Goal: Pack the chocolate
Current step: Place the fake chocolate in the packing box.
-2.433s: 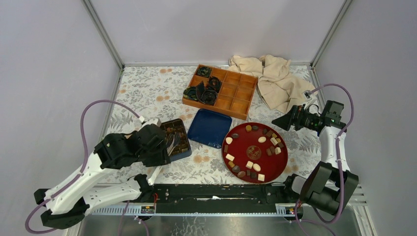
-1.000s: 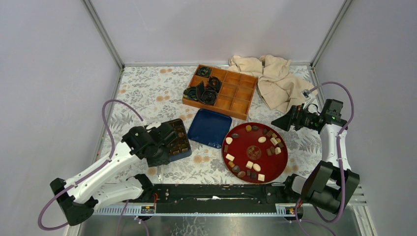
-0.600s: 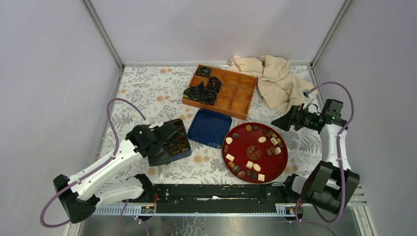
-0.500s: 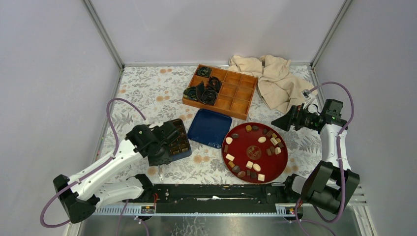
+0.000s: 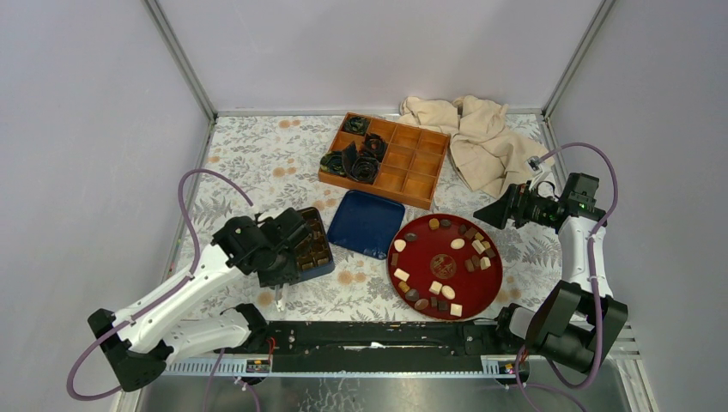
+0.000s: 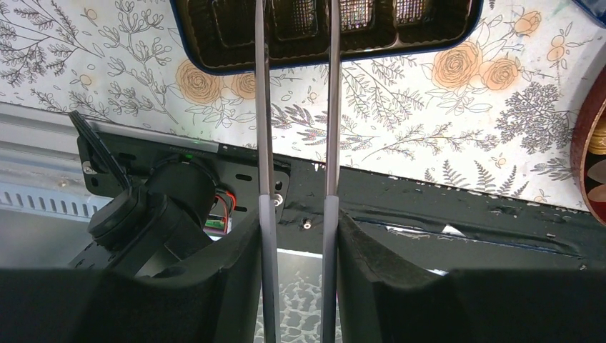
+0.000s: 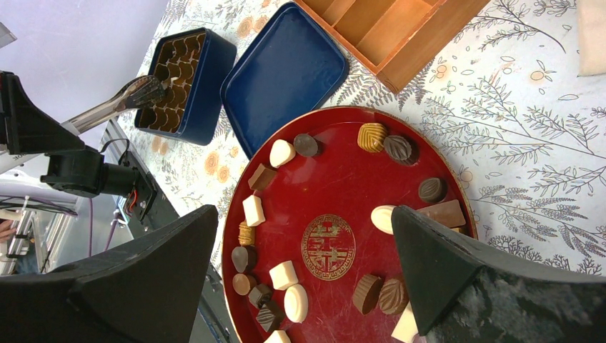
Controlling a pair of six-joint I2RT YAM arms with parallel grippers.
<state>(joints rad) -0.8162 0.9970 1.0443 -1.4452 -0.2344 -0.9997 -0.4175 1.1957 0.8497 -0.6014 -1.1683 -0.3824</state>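
Beige cloth (crumpled) — beside wooden tray.

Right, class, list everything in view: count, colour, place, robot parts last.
small chocolates: about twenty, brown and cream, on plate
round red plate: one, near right
blue box with brown insert: one, near left
square blue lid: one, between box and plate
wooden compartment tray: one, orange, far centre
crumpled black paper cups: several, tray's left compartments
beige cloth: one, far right
floral tablecloth: one, white, under everything
metal tongs: one, silver, tips at box
left arm: jaws shut on tongs
right arm: jaws open, near plate
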